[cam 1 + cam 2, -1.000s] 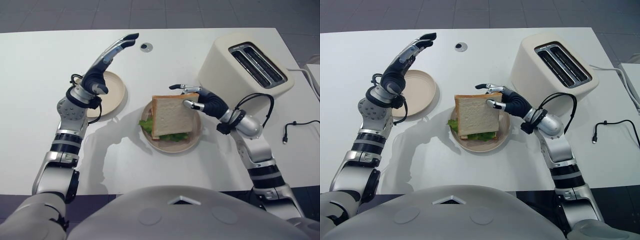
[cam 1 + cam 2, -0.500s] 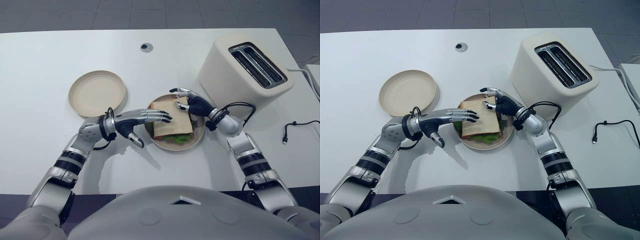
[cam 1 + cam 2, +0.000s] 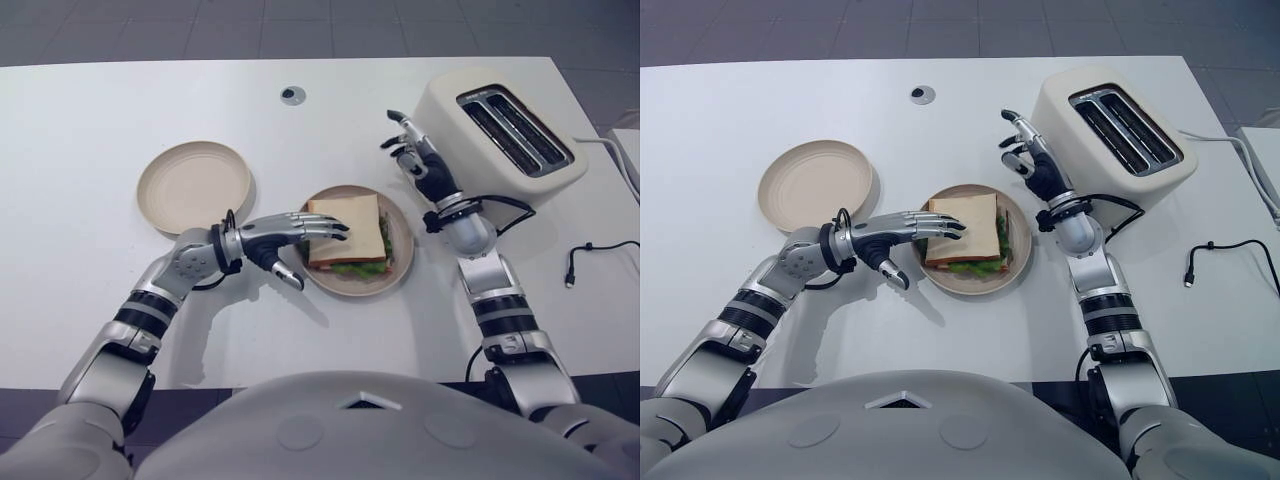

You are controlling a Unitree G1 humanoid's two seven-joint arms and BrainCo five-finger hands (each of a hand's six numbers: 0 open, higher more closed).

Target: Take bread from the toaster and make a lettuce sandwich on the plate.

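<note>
A sandwich (image 3: 348, 229) lies flat on the tan plate (image 3: 400, 262), its top bread slice over green lettuce (image 3: 355, 268) that pokes out at the front. My left hand (image 3: 285, 237) is stretched flat, with its fingertips over the middle of the bread. Raised above the table between the plate and the cream toaster (image 3: 500, 135), my right hand (image 3: 418, 160) is open and holds nothing. Both toaster slots look dark, with no bread showing above them.
A second tan plate (image 3: 193, 185) lies bare at the left. A small round grommet (image 3: 292, 95) is set in the table behind. Cables (image 3: 592, 255) run at the right by the toaster.
My right hand let go of the top slice and rose back toward the toaster. The bread now lies flat on the lettuce. My left hand came down and reached to the sandwich.
</note>
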